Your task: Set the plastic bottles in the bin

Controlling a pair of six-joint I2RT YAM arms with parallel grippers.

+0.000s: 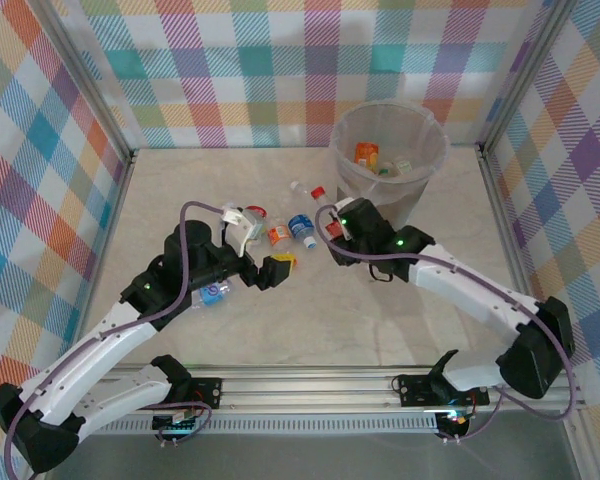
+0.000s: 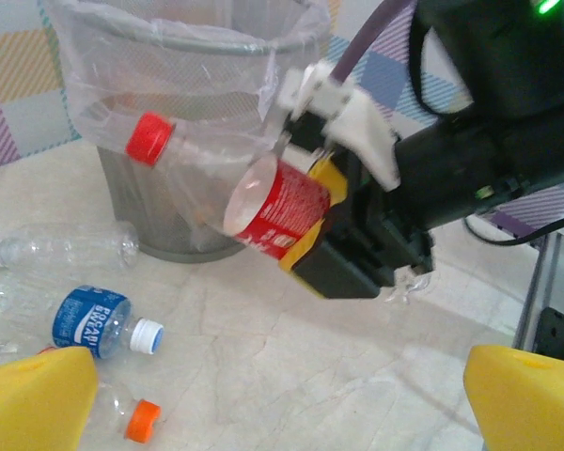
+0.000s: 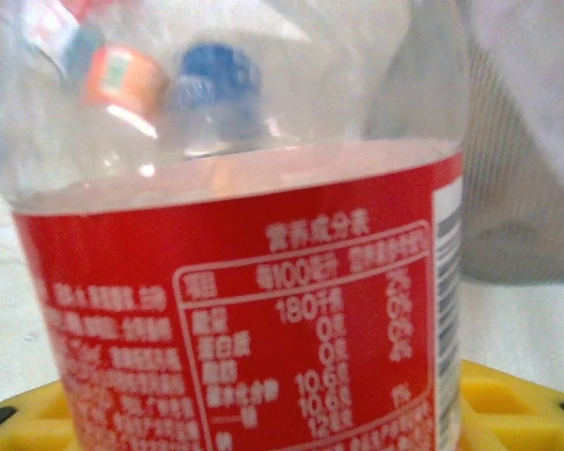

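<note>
My right gripper (image 1: 333,224) is shut on a clear bottle with a red label (image 3: 244,310), held tilted above the table just left of the bin (image 1: 390,150). The left wrist view shows that held bottle (image 2: 277,209) with its red cap (image 2: 150,138) in front of the bag-lined grey bin (image 2: 188,122). My left gripper (image 1: 277,266) is open and holds nothing, its yellow fingers (image 2: 38,399) spread wide over the table. Loose bottles lie nearby: a blue-labelled one (image 2: 99,319), a clear one (image 2: 61,249) and an orange-labelled one (image 1: 280,235).
Several bottles lie inside the bin, one of them orange (image 1: 366,153). Another blue-labelled bottle (image 1: 213,293) lies beside my left arm. An orange bottle cap (image 2: 143,420) shows near the left finger. Checked walls and metal posts (image 1: 130,160) fence the table.
</note>
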